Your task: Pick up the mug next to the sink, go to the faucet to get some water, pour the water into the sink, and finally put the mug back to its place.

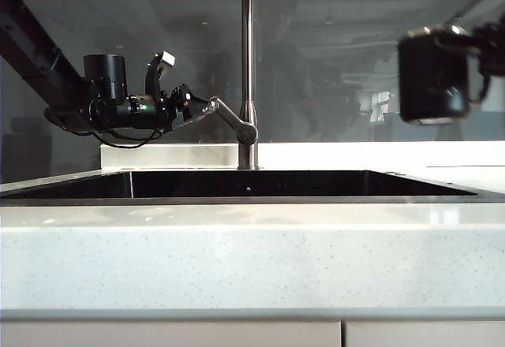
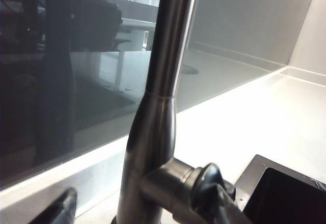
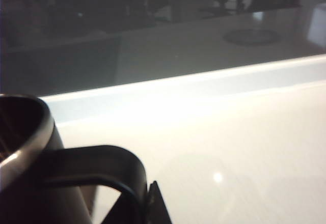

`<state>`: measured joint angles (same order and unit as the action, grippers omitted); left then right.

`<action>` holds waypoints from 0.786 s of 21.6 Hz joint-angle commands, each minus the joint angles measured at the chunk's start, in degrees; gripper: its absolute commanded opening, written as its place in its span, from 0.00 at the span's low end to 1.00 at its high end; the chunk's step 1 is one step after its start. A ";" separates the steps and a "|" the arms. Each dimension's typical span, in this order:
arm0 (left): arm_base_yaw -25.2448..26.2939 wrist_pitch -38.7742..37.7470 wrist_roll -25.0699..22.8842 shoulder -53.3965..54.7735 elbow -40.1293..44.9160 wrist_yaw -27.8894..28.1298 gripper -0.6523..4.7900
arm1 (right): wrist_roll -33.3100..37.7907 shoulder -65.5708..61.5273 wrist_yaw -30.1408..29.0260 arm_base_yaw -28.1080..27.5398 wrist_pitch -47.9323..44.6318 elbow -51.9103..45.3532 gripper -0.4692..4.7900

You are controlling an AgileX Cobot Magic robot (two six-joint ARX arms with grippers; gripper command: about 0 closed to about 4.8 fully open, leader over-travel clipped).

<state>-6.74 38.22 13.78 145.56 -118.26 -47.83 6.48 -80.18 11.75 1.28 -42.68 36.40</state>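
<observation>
While your left gripper (image 1: pixel 207 107) sits with its jaws spread on either side of the lever of the faucet (image 1: pixel 248 63), your right gripper (image 3: pixel 147 203) hangs high to the right, above the counter (image 1: pixel 252 244) beyond the sink (image 1: pixel 260 184). Its jaws are pinched on the handle of the mug (image 1: pixel 432 75), whose body sits just beside them.

The left arm (image 1: pixel 118 109) is matte black, built of round segments, with a squat black cylinder on top and a small green light glowing on its side. A thin black cable loops beneath it. A black bracket rises near the wrist. The left hand (image 1: pixel 193 104) is black with slim dark fingers (image 2: pixel 56 211). The right hand (image 1: pixel 491 43) is dark and blurred
</observation>
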 commanded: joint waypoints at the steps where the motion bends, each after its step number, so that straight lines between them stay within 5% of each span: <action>1: 0.04 -0.02 0.13 -0.15 -0.22 0.63 0.74 | 3.39 -0.90 -0.11 -3.89 -9.66 -4.70 0.08; 5: 0.04 -0.02 0.15 -0.15 -0.22 0.61 0.74 | 4.11 -4.87 -2.64 -8.61 -14.78 -6.86 0.08; 17: 0.04 -0.02 0.13 -0.15 -0.22 0.63 0.74 | 2.89 -15.50 -8.35 -8.48 -25.07 -6.86 0.08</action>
<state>-6.74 37.89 13.78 145.58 -118.26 -47.92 9.78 -95.35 5.21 -7.31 -63.94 29.28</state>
